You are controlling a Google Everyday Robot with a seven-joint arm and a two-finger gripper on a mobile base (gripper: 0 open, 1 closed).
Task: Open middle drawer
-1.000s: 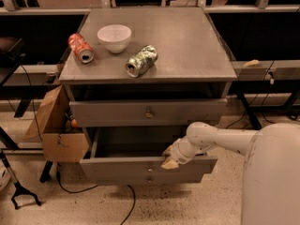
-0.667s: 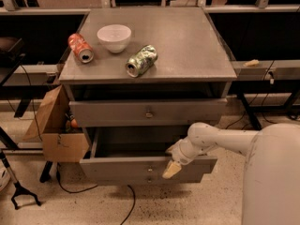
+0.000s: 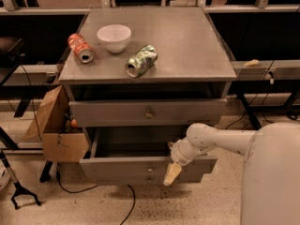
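Grey three-drawer cabinet, centre of view; its flat top serves as the bench (image 3: 187, 46).

On the bench: red can (image 3: 80, 47) lying on its side at left rear; white bowl (image 3: 114, 36) upright just beside it; green can (image 3: 141, 60) on its side, nearer the front edge, a little apart from the bowl.

Top drawer (image 3: 108, 112) closed, small round knob at centre.

Middle drawer (image 3: 117, 168) stands well out from the cabinet, front panel forward of the top drawer's face, dark interior visible from above. Small centre knob on the panel.

White arm (image 3: 220, 139) reaches in from the right, over the drawer's right front corner. End effector (image 3: 171, 173) pale, pointing down across the middle drawer's front panel, just right of the knob. Fingers apart.

Cardboard box (image 3: 56, 135) on the floor against the cabinet's left side, flap up. Black cable (image 3: 129, 210) on the speckled floor below.
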